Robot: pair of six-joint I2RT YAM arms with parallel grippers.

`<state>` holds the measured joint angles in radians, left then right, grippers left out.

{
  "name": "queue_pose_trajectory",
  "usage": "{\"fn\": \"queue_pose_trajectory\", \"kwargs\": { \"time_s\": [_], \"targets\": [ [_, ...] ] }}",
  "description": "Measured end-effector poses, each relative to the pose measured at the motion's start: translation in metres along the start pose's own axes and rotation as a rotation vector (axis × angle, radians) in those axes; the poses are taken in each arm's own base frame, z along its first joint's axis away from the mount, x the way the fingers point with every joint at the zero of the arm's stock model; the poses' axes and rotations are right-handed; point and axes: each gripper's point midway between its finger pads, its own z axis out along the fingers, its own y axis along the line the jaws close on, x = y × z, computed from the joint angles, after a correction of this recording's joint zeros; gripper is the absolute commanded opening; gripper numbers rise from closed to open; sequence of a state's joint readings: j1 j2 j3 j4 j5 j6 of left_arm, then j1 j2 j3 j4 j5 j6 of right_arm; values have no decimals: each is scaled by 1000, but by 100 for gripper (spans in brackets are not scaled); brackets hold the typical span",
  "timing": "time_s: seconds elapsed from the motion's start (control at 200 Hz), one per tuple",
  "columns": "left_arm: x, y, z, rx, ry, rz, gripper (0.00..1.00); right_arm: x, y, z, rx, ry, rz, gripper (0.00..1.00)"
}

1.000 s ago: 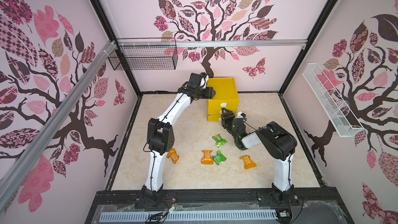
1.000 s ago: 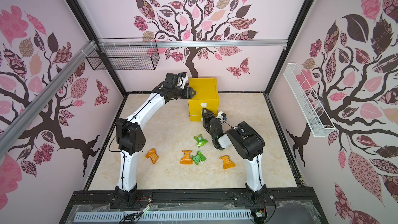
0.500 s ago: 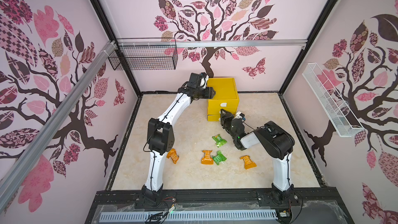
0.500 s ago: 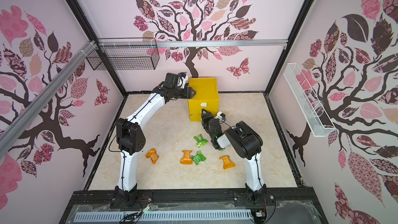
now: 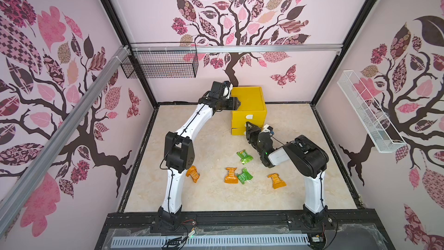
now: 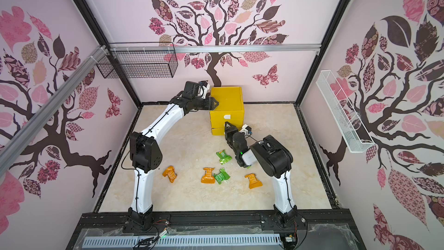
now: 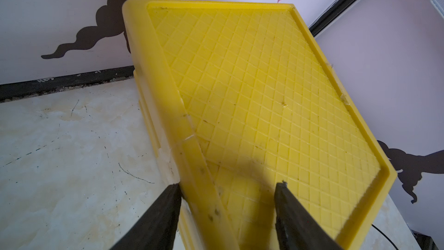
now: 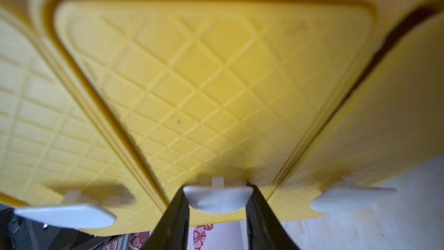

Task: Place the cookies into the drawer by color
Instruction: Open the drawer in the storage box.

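Yellow drawer cabinet (image 5: 248, 99), upper centre in both top views — your left gripper (image 7: 227, 186) straddles its top corner, jaws part shut, holding it steady. Your right gripper (image 8: 217, 188) is closed on the middle pull tab (image 8: 217, 199), blurred in the wrist view and hidden behind the wrist from above. Orange cookies (image 5: 231, 175), three, and green cookies (image 5: 244, 157), two — loose on the floor (image 5: 211, 196), lower centre.

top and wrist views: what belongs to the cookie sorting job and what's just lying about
Job: yellow plastic three-drawer cabinet; three orange crinkly foil packets; two green crinkly foil packets; middle white pull tab.
Just there: black wire wall basket; white wire wall basket.
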<state>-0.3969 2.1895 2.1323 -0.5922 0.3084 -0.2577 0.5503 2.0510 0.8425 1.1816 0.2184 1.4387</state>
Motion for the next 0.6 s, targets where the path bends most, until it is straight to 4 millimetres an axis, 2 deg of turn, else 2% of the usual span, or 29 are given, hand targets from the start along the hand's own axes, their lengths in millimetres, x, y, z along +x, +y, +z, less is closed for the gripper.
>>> {"fn": "queue_pose_trajectory", "kwargs": {
  "time_s": [0.275, 0.595],
  "targets": [
    [0, 0, 0, 1, 1, 0, 65, 0, -2, -4, -4, -2, -1, 37],
    [0, -1, 0, 4, 2, -1, 65, 8, -3, -25, 4, -6, -5, 37]
  ]
}}
